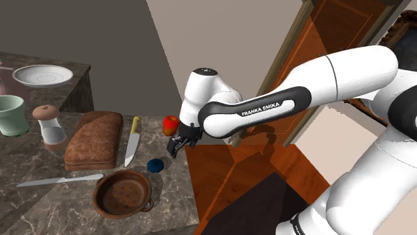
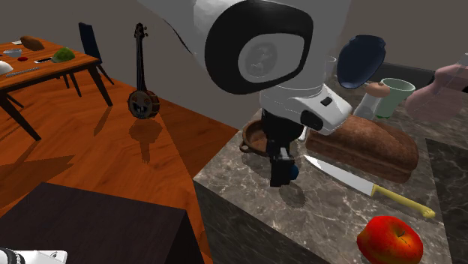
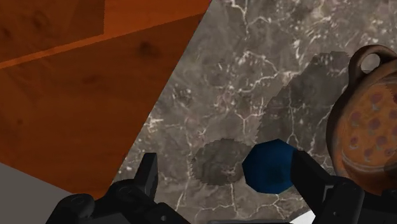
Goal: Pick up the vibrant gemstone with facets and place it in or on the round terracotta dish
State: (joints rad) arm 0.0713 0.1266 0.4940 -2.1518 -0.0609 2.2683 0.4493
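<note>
From where I stand, nothing of the job is finished yet. The blue faceted gemstone lies on the marble counter, close to the counter's edge and just beside the round terracotta dish, which holds nothing. The tool hangs low over that corner with its jaws set wide apart and nothing in them.

Looking along the tool, the gemstone sits inside the gap but well off to one side, right up against one finger, while the other finger stands far from it (I cannot tell whether stone and finger actually touch). The dish, with its little loop handle, lies just past that nearer finger.

So by my reckoning the reach is about made, and what is left is nearly everything that counts: centre the jaws on the stone, come down, close, lift, carry it the short way over the rim and let go. The travel is brief, and the fiddly part looks to be the grip, since a small faceted stone sitting off-centre could skid aside as the jaws come in.

A yellow-handled knife, a loaf and a red apple lie farther back, apart from the stone.
</note>
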